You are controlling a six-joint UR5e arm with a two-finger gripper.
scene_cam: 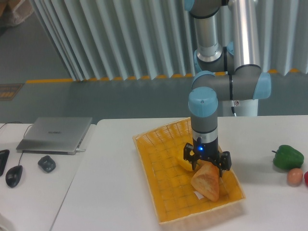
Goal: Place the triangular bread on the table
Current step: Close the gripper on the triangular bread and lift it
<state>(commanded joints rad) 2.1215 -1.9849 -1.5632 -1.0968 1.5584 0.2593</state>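
On the table [110, 183], vertical arm's parted jaws straddle the triangular bread [206, 180].

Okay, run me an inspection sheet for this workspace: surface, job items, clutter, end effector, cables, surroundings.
Surface: white table, mostly bare on its left part.
Job's things: triangular bread lies in the yellow basket, not yet on the table.
Clutter: green pepper and a small peach-coloured fruit at the right edge; the yellow pepper is mostly hidden behind the end effector.
End effector: low over the bread's upper end, fingers straddling it; open.
Cables: thin cables by the laptop.
Surroundings: laptop and two mice on the adjoining desk; corrugated wall behind.
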